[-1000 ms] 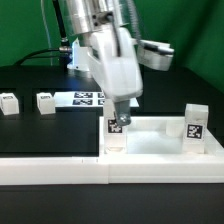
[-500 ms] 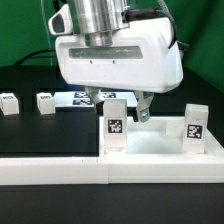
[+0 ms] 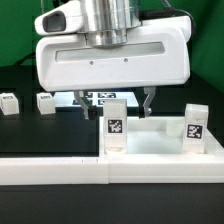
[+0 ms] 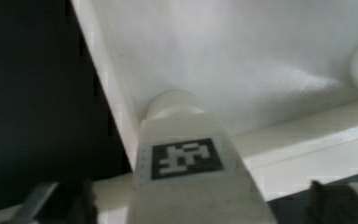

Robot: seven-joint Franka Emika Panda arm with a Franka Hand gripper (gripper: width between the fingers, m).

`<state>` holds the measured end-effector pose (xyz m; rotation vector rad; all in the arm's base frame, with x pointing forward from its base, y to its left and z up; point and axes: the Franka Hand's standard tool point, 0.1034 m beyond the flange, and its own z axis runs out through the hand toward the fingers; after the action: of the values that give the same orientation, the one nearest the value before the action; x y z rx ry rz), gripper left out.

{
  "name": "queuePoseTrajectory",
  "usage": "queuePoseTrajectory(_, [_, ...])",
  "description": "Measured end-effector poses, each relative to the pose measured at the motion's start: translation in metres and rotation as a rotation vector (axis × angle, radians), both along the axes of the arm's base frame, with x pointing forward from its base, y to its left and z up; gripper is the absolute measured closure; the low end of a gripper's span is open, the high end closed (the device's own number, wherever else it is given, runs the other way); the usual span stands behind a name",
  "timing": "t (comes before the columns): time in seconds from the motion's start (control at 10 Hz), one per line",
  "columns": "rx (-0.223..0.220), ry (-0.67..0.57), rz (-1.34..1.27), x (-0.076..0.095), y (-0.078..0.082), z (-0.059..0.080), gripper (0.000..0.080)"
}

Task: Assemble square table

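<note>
Fingers are spread wide and hold nothing, one on each side of an upright leg standing at a corner of the square table top. A second leg stands upright at the table top's next corner. Two loose legs sit on the black tabletop, well off the table top toward the exterior view's left.

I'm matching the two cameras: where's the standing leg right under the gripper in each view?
Exterior view: the leg stands at a corner of the table top, on the exterior view's left, tag facing the camera.
Wrist view: the leg rises toward the camera, tag showing.
Shared landmark: the white table top beside it.
</note>
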<state>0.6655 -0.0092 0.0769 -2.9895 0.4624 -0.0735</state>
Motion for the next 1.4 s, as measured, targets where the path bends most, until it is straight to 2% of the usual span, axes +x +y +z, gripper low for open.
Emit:
queuePoseTrajectory(0.2, [0.007, 0.01, -0.093, 0.0, 0.0001, -0.0001, 0.0513])
queuePoseTrajectory(0.6, [0.044, 0.024, -0.527, 0.001, -0.0013, -0.0012, 0.0509])
queuePoseTrajectory(0.7, [0.072, 0.041, -0.671, 0.0005, -0.0015, -0.0013, 0.0509])
queuePoseTrajectory(1.0, [0.207, 0.129, -1.189, 0.001, 0.0036, -0.0023, 0.0509])
queuePoseTrajectory(1.2, [0.28, 0.132, -1.461, 0.0015, 0.0022, -0.0024, 0.0509])
queuePoseTrajectory(1.4, [0.275, 0.137, -1.467, 0.0013, 0.0058, -0.0022, 0.0509])
